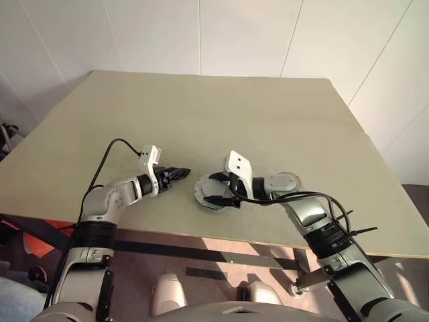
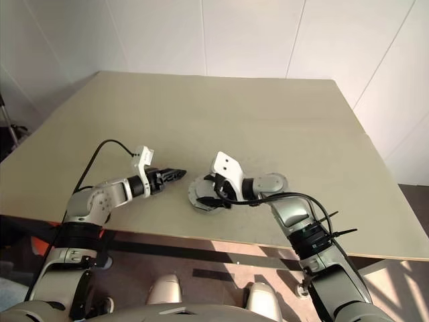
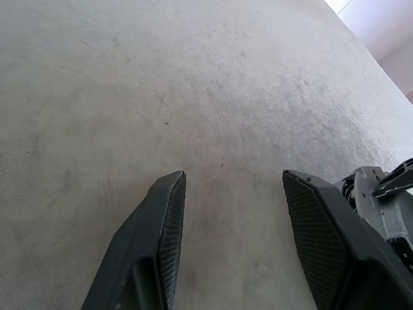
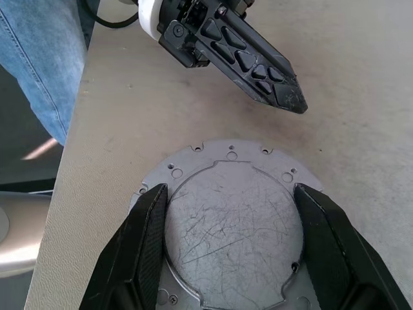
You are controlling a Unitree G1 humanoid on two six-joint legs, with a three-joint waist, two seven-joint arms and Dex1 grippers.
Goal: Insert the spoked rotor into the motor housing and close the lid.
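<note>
Lid-closing step: right pincer [image 4: 226, 213] straddles, jaws wide, the lid [image 4: 229, 226] lying near the worktop [image 1: 268, 114] front edge; left pincer [image 3: 232, 226] hovers beside, half-open, empty; next, seating it squarely on the housing

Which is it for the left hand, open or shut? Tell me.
Open. The left hand has its two black fingers apart, bare table between them, nothing held.
</note>
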